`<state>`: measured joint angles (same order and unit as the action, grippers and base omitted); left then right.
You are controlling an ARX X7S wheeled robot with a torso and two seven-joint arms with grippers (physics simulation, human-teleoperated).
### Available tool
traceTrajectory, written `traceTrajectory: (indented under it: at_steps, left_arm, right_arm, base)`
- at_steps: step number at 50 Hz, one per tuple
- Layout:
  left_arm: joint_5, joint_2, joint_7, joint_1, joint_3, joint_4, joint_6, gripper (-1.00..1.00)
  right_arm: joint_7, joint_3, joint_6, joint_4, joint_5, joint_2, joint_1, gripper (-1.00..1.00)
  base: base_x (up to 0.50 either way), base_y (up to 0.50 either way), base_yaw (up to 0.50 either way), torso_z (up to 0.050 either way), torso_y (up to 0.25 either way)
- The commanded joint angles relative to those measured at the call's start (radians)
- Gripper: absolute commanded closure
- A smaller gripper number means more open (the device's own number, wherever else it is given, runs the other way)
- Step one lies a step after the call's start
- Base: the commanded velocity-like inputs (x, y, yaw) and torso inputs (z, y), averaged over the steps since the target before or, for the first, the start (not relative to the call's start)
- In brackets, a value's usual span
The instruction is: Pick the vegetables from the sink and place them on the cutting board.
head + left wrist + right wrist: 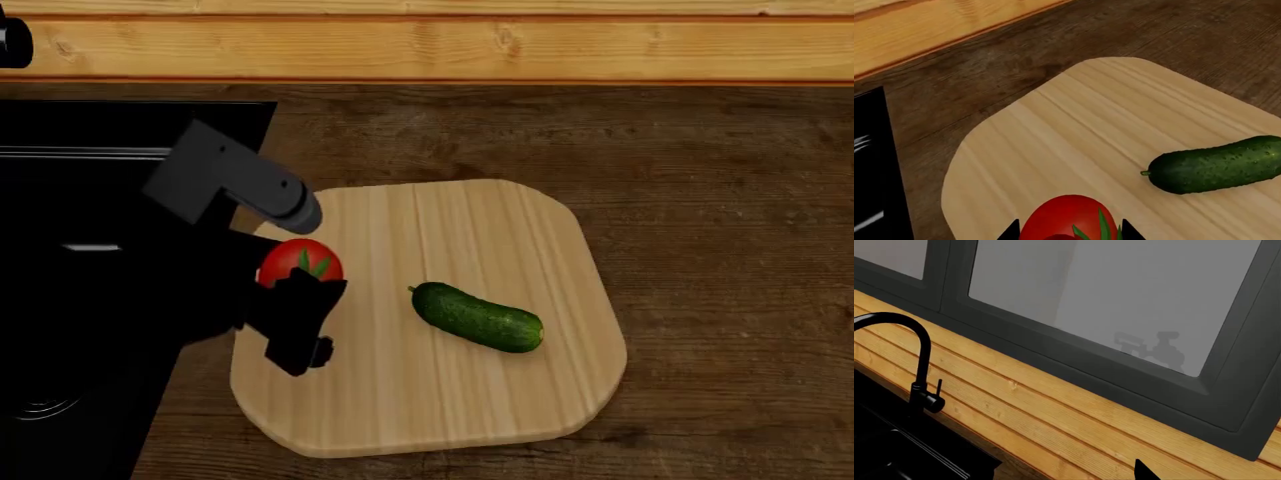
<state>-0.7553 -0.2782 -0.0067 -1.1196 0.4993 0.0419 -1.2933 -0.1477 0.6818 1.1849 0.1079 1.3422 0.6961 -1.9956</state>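
Left fingers [302,290] pinch round glossy tomato [299,263] over pale grained cutting board [534,240]; bumpy cucumber [477,317] lies near. Right fingers' state: cannot tell.

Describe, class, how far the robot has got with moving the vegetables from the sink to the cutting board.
Done: the cucumber lies free on the cutting board. In hand: the left gripper holds the tomato over the board's edge nearest the sink. Left: release the tomato onto the board. The right gripper is barely visible, only a dark tip in its wrist view.
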Motion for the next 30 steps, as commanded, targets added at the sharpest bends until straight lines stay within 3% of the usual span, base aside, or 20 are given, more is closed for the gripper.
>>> traceTrajectory:
  at_steps: [1, 27, 28, 30]
  left_arm:
    - [-0.022, 0.014, 0.015, 0.012, -0.031, -0.013, -0.012, 1.0]
    - [-0.033, 0.0, -0.002, 0.038, -0.022, -0.027, -0.002, 1.0]
    - [-0.03, -0.003, 0.003, 0.038, -0.017, -0.029, 0.004, -1.0]
    - [-0.036, -0.004, -0.002, 0.031, -0.024, -0.034, -0.004, -1.0]
  right_arm:
    - [0.013, -0.023, -0.002, -0.005, -0.038, -0.021, 0.005, -1.0]
    - [0.015, -0.022, -0.002, -0.008, -0.029, -0.018, 0.006, -1.0]
    - [0.016, -0.022, -0.001, -0.009, -0.028, -0.018, 0.007, -1.0]
    - [0.015, -0.022, -0.001, -0.01, -0.027, -0.017, 0.008, -1.0]
  base:
    - [0.0, 0.0, 0.0, 0.0, 0.0]
    - [0.0, 0.0, 0.0, 0.0, 0.0]
    - [0.0, 0.0, 0.0, 0.0, 0.0]
    - [0.0, 0.0, 0.0, 0.0, 0.0]
